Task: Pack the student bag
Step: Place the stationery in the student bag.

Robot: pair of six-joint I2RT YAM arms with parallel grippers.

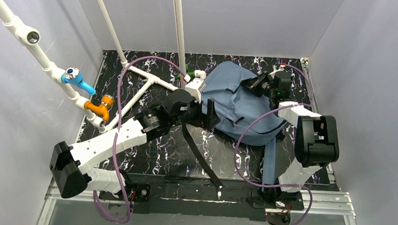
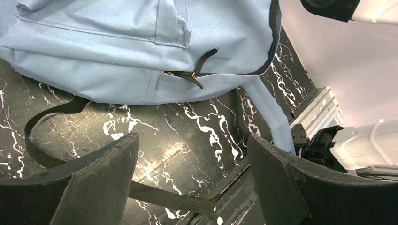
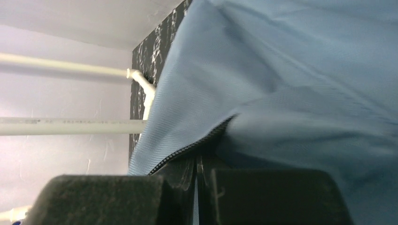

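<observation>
Nothing here can be read, no word, number or brand; the only trace is a faint grey line of print along the white pipe [image 3: 70, 125], too small and blurred to make out.
</observation>
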